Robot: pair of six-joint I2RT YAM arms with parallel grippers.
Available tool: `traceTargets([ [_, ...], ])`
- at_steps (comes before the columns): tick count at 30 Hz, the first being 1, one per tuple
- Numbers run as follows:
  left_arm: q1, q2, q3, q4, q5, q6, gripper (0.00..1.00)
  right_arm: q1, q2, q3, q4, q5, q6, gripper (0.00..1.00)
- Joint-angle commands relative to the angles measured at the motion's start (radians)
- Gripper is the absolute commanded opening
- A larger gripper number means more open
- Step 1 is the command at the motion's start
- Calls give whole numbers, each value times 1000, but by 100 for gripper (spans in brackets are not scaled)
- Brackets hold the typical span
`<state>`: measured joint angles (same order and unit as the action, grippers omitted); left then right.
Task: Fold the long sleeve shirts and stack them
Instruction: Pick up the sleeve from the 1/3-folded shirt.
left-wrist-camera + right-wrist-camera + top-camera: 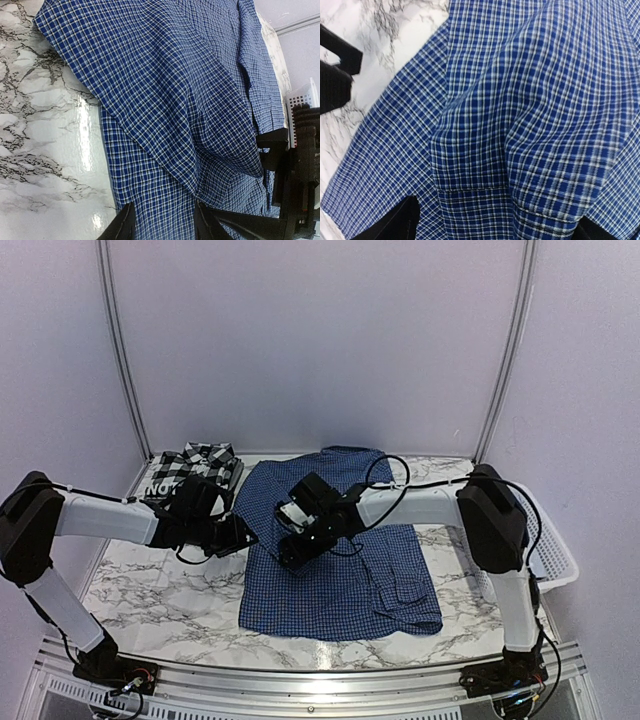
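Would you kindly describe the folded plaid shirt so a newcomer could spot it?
On the marble table, look to the far left corner. The plaid shirt lies folded there. Its bold black-and-white squares set it apart from the spread-out blue fine-checked shirt beside it.

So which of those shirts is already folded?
The black-and-white plaid shirt at the back left, a compact folded bundle; the blue checked shirt lies spread out.

Matt checked cloth shirt [335,590] on a glossy marble-look table [150,590]; basket [555,560] slatted plastic.
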<state>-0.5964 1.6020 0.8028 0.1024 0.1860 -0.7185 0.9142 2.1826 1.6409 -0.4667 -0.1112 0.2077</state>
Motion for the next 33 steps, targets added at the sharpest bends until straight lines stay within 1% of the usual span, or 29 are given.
traceTargets([
  [1, 6, 6, 10, -15, 3, -3, 41, 26, 26, 36, -39, 102, -2, 85],
  [7, 6, 9, 8, -16, 3, -3, 41, 44, 40, 40, -66, 190, 2, 87],
  [9, 6, 10, 7, -17, 3, -3, 41, 48, 45, 42, -73, 213, 2, 86],
  [11, 6, 10, 7, -17, 3, -4, 41, 54, 45, 45, -72, 223, 2, 81],
  [14, 6, 6, 2, -16, 1, -7, 41, 57, 50, 49, -74, 225, 5, 72],
  [17, 6, -1, -3, -21, -3, -7, 40, 57, 50, 53, -74, 225, 14, 60],
  [22, 6, -21, -20, -49, -2, 4, 41, 56, 36, 68, -72, 233, 27, 45],
  [25, 5, -62, -68, -66, 20, 6, 41, 57, 36, 83, -74, 231, 34, 30],
  [27, 4, -86, -106, -84, 34, 9, 41, 57, 40, 95, -75, 222, 39, 19],
  [31, -1, -135, -153, -101, 73, 8, 41, 56, 45, 112, -76, 212, 48, 2],
  [33, -17, -152, -169, -138, 88, 1, 41, 57, 43, 126, -79, 213, 53, 0],
])
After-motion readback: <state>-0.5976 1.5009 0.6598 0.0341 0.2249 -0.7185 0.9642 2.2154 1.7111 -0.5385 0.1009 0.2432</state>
